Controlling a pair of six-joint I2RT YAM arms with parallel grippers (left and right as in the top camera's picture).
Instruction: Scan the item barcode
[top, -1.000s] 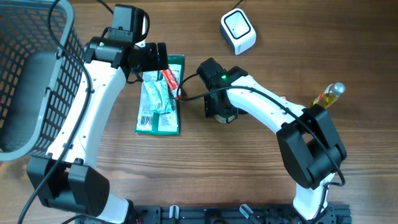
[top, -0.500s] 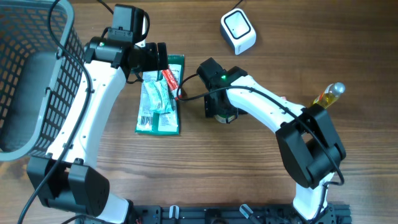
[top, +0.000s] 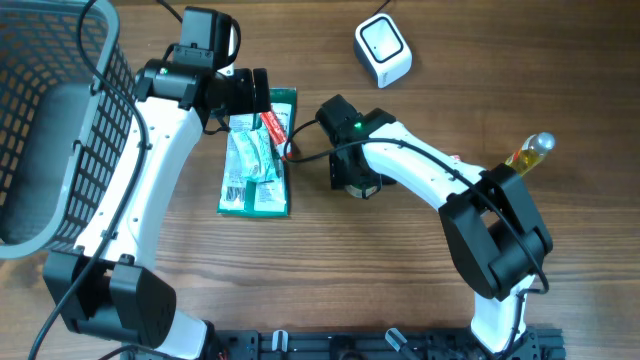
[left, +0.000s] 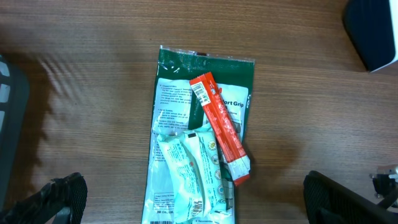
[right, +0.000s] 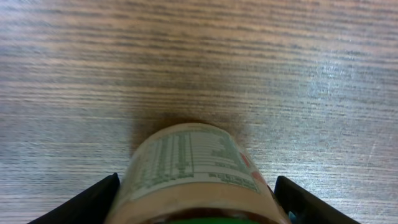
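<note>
The right tool is narrowing around the jar. Its 2 fingers now sit close beside the jar's sides, but I cannot tell whether they already press on it. The arm itself has barely shifted over the last second. The jar rests on the worktop, just right of the packets and well apart from the white scanner. The grasp looks under way, with the lift and the carry to the scanner still to come. The left tool hangs spread wide above the packets, holding nothing.
</note>
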